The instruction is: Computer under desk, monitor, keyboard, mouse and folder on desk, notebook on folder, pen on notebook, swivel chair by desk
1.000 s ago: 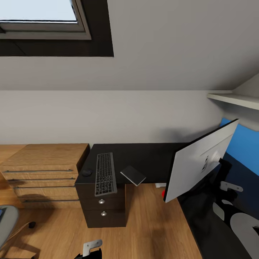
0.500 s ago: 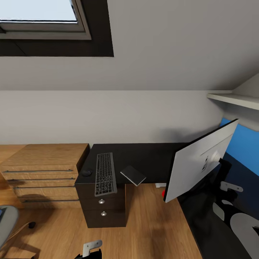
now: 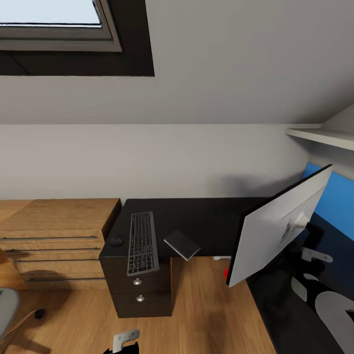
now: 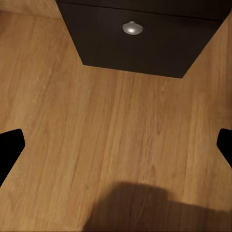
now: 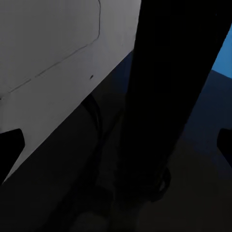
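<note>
The step in hand looks like the monitor's placement. In the head view the monitor [image 3: 278, 228] stands on the L-shaped counter [image 3: 206, 216] at 3 o'clock, its light grey back turned this way and its whole panel tilted. One lower corner, with a red spot, juts past the counter's inner edge. The right claw [image 5: 116, 145] sits close behind it. In the right wrist view its two dark fingertips [image 5: 9, 145] are spread wide at the frame's edges. The grey back of the screen and a dark upright bar, probably the stand, lie ahead of them. I see no contact, so it appears to have hold of nothing.

The keyboard [image 3: 142, 242] lies lengthwise on the counter's short arm, above the drawer unit [image 3: 139, 290]. The mouse [image 3: 116, 241] sits just beside it at 9 o'clock. The notebook [image 3: 182, 245] lies at its 3 o'clock, one corner overhanging the counter's edge. A sliver of the swivel chair [image 3: 5, 307] shows at 8 o'clock, well apart from the counter.

The left claw [image 4: 116, 150] hangs low over the wood floor [image 4: 96, 121], facing the drawer unit, fingers wide apart and empty.

Next, I judge, the monitor needs squaring upright near the keyboard. The claw should work at the stand rather than the thin panel, which could tip. Then the base must turn toward the chair at 8 o'clock.
</note>
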Controlling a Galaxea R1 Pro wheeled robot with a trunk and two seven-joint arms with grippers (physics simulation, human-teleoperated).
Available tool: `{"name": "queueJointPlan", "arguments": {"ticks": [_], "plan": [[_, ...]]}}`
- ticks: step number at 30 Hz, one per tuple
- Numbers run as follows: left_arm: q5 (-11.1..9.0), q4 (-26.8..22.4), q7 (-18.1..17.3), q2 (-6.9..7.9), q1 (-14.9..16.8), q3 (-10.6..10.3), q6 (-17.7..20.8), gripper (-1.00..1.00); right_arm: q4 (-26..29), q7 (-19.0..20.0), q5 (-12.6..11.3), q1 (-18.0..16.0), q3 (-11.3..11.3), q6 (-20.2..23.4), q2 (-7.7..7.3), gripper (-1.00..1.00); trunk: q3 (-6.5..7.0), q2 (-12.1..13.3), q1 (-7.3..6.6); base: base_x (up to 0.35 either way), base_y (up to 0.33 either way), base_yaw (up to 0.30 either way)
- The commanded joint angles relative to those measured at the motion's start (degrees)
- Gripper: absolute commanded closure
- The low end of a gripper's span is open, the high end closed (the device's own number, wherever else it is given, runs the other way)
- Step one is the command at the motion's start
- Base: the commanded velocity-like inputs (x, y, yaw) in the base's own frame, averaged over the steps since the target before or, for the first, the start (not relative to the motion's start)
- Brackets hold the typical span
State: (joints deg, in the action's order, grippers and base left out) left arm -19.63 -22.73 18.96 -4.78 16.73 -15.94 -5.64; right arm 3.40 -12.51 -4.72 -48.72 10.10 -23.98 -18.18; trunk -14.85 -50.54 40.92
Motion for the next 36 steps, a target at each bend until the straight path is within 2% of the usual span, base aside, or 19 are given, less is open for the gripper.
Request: {"name": "queueJointPlan", "arguments": {"ticks": [1, 14, 36], "plan": [[-0.6, 0.0, 0.4, 0.04, 0.1, -0.5, -0.3, -1.00, -0.1, 0.1, -0.5, 0.0, -0.1, -0.3, 0.00, -1.00, -0.08, -0.1, 0.02, 0.099, 0.000, 0.000], [-0.7, 0.1, 0.4, 0.10, 0.1, -0.5, -0.2, -1.00, -0.1, 0.1, -0.5, 0.0, -0.1, -0.2, -0.15, -1.00, -0.08, -0.1, 0.02, 0.025, 0.000, 0.000], [-0.6, 0.1, 0.3, 0.12, 0.1, -0.5, -0.3, -1.00, -0.1, 0.0, -0.6, 0.0, 0.0, 0.1, -1.59, -1.00, -0.08, -0.1, 0.02, 0.033, 0.000, 0.000]]}}
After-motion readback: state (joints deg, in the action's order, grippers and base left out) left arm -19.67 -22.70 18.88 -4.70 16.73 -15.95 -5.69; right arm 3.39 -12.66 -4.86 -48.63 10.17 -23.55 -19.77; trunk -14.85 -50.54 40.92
